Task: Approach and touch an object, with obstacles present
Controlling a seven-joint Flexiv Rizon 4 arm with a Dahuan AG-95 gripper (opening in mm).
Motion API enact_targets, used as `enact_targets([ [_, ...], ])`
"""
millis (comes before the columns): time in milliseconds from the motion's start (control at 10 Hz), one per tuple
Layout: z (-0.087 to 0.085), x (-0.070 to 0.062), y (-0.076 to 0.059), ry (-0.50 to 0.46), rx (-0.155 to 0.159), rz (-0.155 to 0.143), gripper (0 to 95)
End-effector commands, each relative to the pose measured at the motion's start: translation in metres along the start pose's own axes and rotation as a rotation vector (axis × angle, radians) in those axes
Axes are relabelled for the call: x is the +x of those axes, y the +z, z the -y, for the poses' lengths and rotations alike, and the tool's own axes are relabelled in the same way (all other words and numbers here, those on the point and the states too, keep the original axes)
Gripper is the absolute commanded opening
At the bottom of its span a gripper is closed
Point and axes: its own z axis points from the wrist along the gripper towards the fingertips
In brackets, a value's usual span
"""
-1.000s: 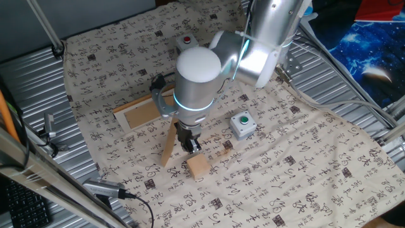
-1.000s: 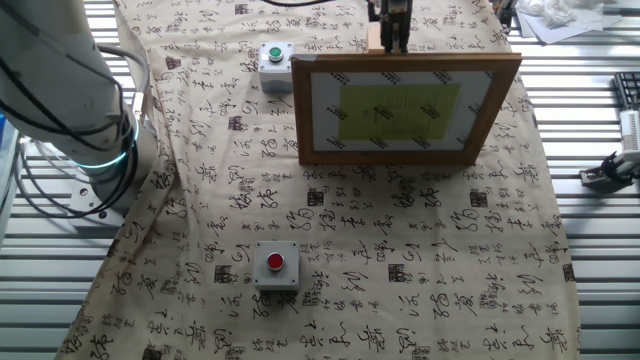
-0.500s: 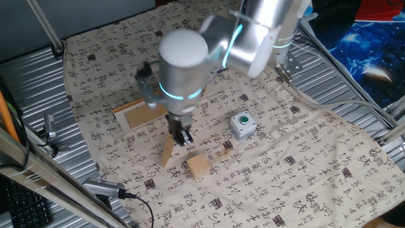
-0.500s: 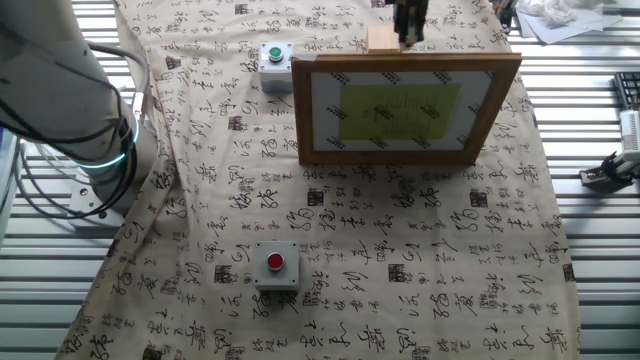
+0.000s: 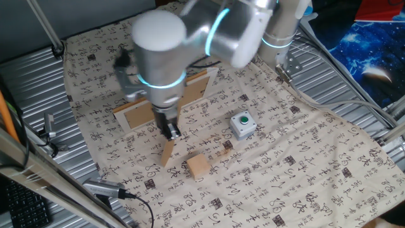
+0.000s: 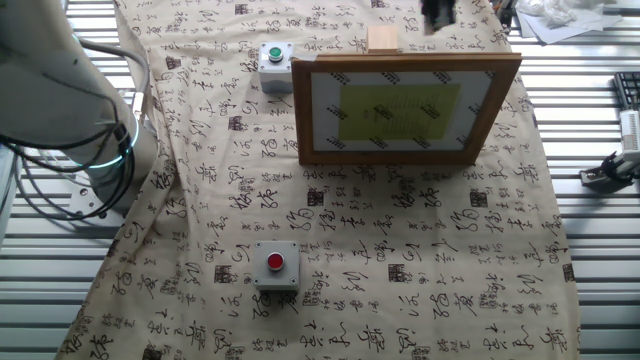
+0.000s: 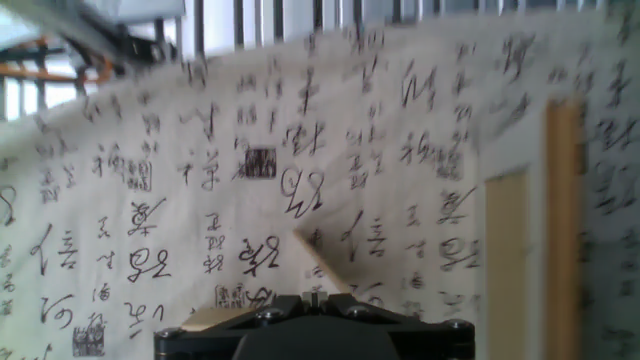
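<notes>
1. Your gripper (image 5: 171,131) has swung left off the wooden cube (image 5: 198,166) and now hangs over the frame's prop leg (image 5: 168,151).
2. Its jaws are closed.
3. That cube sits on the cloth (image 5: 304,164), just beside the picture frame (image 6: 405,107), near the green button box (image 5: 242,124).

Fixed cameras face oppositely; hand camera looks down.

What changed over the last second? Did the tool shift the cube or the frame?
The tool has swung away from the wooden cube, moving left in the one fixed view to hang over the picture frame's prop leg, apart from the cube. It took hold of nothing. The cube, the frame, the green button box and the red button box all stayed where they were.
</notes>
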Motion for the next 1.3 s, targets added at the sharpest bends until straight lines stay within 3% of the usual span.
enact_targets([
  [100,0.008,-0.008,-0.024,-0.006,-0.003,-0.012,0.0],
  [200,0.013,-0.013,-0.04,-0.011,-0.006,-0.02,0.0],
  [300,0.016,-0.014,-0.046,-0.016,-0.003,-0.022,0.0],
  [400,0.031,-0.012,-0.062,-0.038,0.003,-0.028,0.0],
  [600,0.054,-0.004,-0.073,-0.058,0.003,-0.032,0.0],
  [700,0.06,-0.002,-0.074,-0.064,0.004,-0.031,0.0],
  [900,0.087,0.008,-0.077,-0.086,0.004,-0.029,0.0],
  [1300,0.123,0.019,-0.068,-0.127,0.006,-0.017,0.0],
])
